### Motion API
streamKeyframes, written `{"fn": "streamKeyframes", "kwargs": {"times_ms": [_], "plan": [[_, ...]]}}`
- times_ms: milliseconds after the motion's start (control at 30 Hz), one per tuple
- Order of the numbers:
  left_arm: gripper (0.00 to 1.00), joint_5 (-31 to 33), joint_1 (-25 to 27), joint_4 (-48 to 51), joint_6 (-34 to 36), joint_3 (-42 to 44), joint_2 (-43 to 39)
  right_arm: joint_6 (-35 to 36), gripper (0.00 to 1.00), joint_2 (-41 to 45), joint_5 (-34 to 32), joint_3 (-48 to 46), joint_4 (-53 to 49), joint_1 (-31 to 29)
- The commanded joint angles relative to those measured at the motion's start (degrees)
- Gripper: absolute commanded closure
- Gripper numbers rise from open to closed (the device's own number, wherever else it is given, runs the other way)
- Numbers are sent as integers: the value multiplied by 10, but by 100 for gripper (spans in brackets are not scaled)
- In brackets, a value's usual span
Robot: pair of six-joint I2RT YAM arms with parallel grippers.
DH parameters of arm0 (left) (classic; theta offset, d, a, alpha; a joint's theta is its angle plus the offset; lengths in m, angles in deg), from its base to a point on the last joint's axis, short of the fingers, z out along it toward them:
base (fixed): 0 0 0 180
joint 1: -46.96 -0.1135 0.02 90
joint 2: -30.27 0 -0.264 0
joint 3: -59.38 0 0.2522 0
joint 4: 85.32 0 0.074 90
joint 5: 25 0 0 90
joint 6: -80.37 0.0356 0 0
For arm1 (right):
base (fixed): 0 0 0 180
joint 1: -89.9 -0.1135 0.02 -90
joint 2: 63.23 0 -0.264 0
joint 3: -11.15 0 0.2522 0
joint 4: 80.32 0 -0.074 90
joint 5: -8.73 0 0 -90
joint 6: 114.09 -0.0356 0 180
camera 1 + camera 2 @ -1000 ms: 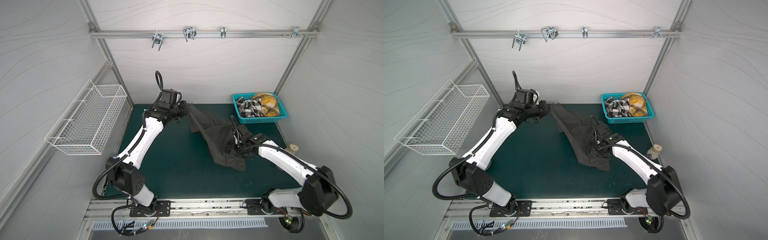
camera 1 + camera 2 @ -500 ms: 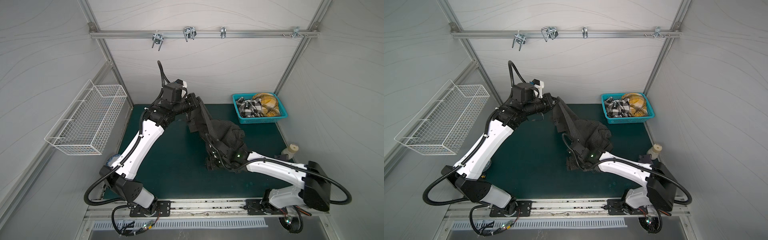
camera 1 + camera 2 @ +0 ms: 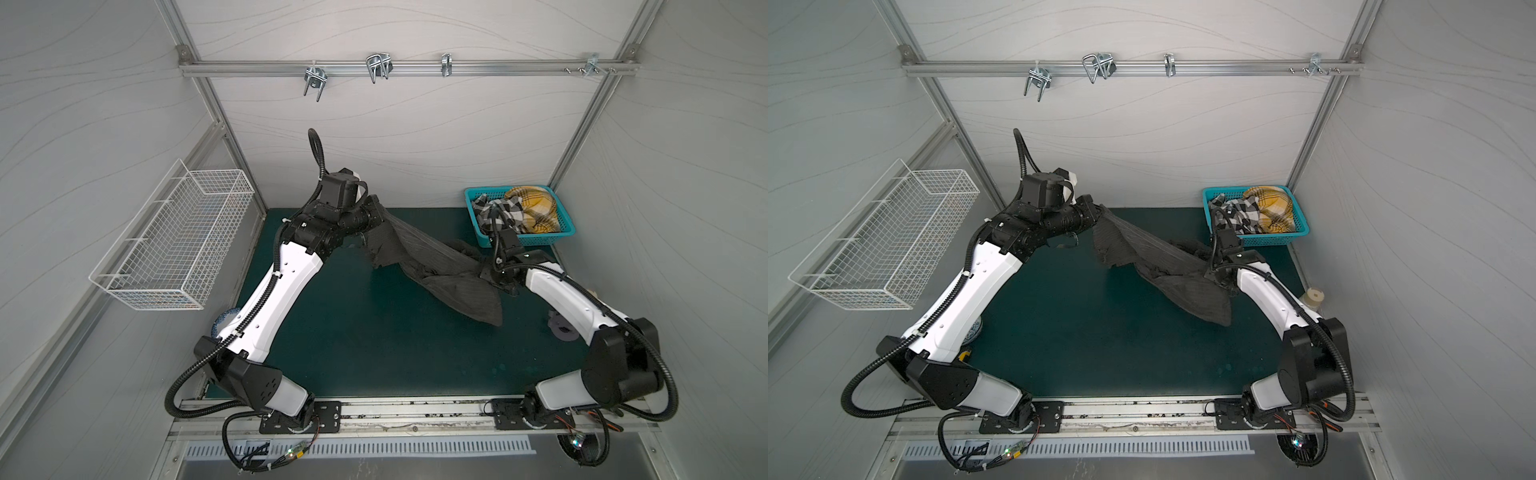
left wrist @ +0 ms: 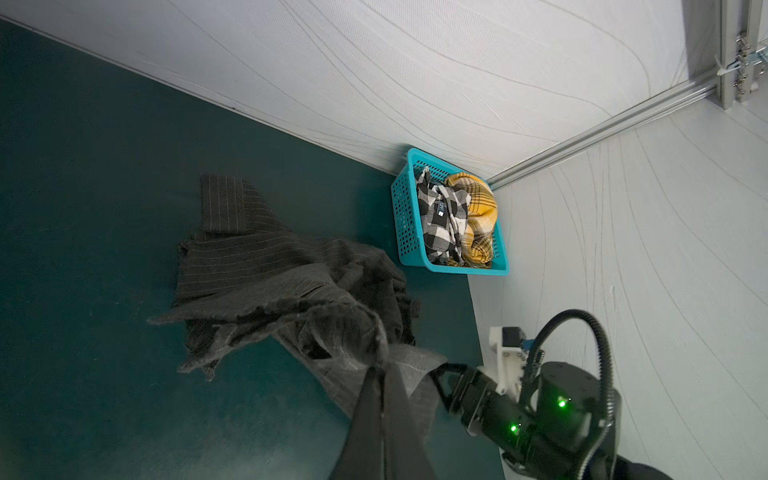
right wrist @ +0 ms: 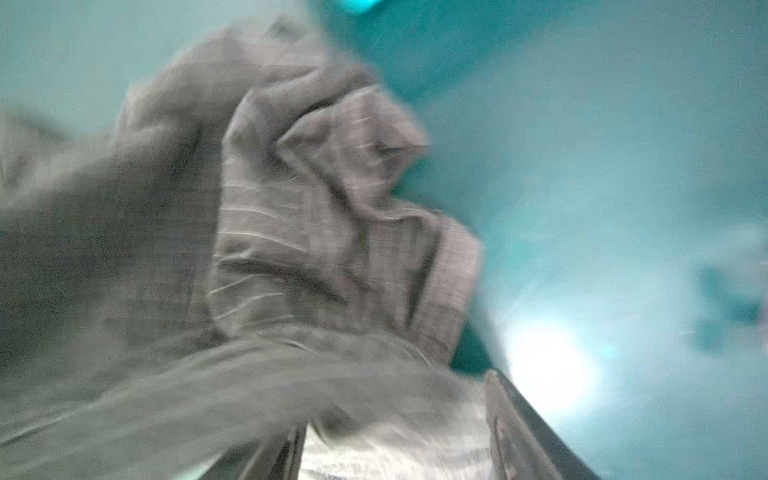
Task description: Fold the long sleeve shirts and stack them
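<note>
Pinstriped shirt [image 3: 449, 270] now taut, left tool [image 3: 379, 212] to right tool [image 3: 489, 275].

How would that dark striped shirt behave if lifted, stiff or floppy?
Probably floppy: the dark pinstriped shirt sags and bunches where it hangs from the left gripper. Likely light, since a small pinch holds it up. Its loose hem would probably trail.
</note>
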Motion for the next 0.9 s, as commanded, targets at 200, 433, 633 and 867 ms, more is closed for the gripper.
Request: {"fn": "streamKeyframes", "kwargs": {"times_ms": [200,433,633,867], "plan": [[100,-39,-4,-87,-7,-63,38,24,34,207,56,-101,12,-229],[100,-68,-3,-86,-20,-142,80,20,25,114,105,-109,154,-340],[100,-77,-4,-61,0,-173,97,73,25,-84,32,6,173,-333],[100,-60,-10,-45,29,-151,93,105,33,-256,-44,125,156,-266]]}}
